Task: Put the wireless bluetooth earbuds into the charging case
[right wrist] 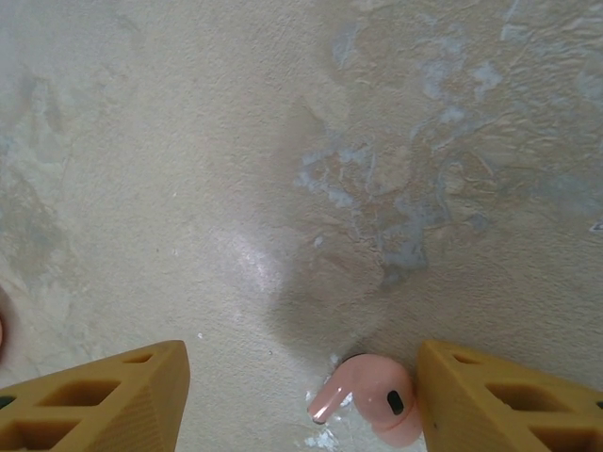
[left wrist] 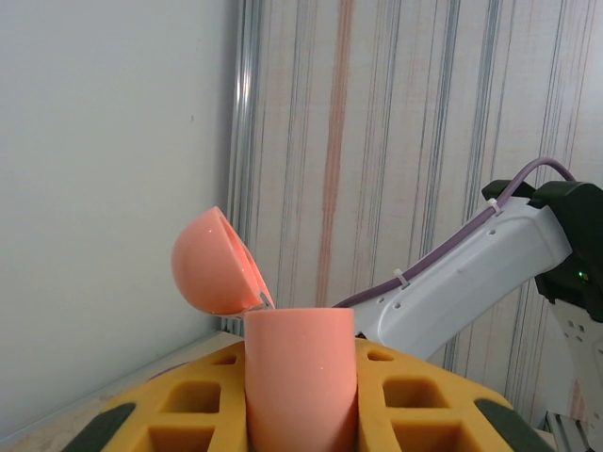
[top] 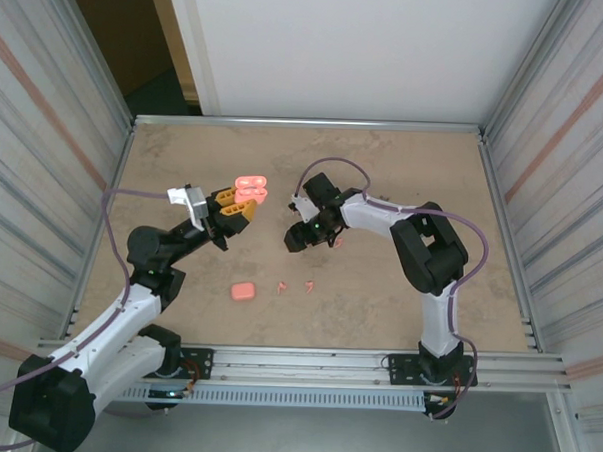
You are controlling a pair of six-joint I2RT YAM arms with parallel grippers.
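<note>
My left gripper (top: 236, 207) is shut on the lower half of the pink charging case (top: 250, 190), held above the table. In the left wrist view the case body (left wrist: 300, 377) stands upright between the yellow pads (left wrist: 433, 405), with its round lid (left wrist: 215, 262) hinged open to the upper left. My right gripper (top: 301, 236) points down at the table, jaws open. One salmon-pink earbud (right wrist: 372, 400) lies on the table between its fingers, touching the right finger (right wrist: 509, 395) and well clear of the left finger (right wrist: 104, 400). Two more earbuds (top: 282, 285) (top: 309, 284) lie nearer the front.
A second, closed pink case (top: 243, 292) lies on the table left of the two loose earbuds. A further small pink piece (top: 338, 244) lies just right of the right gripper. Metal rails and striped walls (top: 46, 125) bound the table (top: 404, 160).
</note>
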